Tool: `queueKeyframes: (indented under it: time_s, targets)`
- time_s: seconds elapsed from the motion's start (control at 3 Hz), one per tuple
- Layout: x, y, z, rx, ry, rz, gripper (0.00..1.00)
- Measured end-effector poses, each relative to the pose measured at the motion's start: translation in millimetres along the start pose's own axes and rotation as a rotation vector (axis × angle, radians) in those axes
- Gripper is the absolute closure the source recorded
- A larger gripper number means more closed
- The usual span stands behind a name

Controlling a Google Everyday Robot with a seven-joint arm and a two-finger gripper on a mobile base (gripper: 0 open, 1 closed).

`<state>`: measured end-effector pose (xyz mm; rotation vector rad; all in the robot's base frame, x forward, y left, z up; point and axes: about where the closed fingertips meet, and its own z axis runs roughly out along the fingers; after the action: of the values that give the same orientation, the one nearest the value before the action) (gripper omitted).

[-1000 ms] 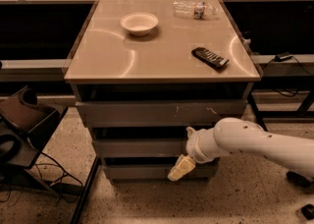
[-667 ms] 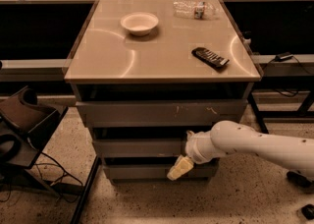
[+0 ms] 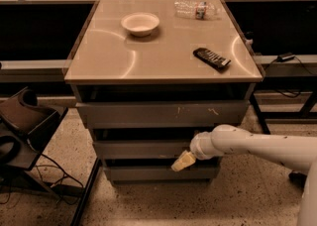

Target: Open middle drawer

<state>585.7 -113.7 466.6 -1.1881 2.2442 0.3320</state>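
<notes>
The middle drawer (image 3: pixel 141 148) is the second of three flat grey fronts under the tan table top, and it sits about flush with the fronts above and below. My gripper (image 3: pixel 182 161), pale yellow at the end of the white arm (image 3: pixel 247 145), reaches in from the right. It sits at the middle drawer's lower right edge, over the dark gap above the bottom drawer (image 3: pixel 148 173). The wider top drawer (image 3: pixel 163 113) carries pale scratches.
On the table top (image 3: pixel 99 66) stand a white bowl (image 3: pixel 140 23), a black remote (image 3: pixel 212 58) and a clear plastic bottle (image 3: pixel 195 8). A dark chair with cables (image 3: pixel 22 126) stands on the floor at left. Dark table frames flank both sides.
My gripper has come down. The drawers have not moved.
</notes>
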Motion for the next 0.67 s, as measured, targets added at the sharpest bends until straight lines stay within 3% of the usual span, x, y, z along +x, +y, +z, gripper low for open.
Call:
queueKeyframes:
  time_s: [0.33, 0.67]
  targets:
    - [0, 0, 0, 0.0, 0.0, 0.0, 0.0]
    - [-4, -15, 19, 0.055, -0.017, 0.001, 0.0]
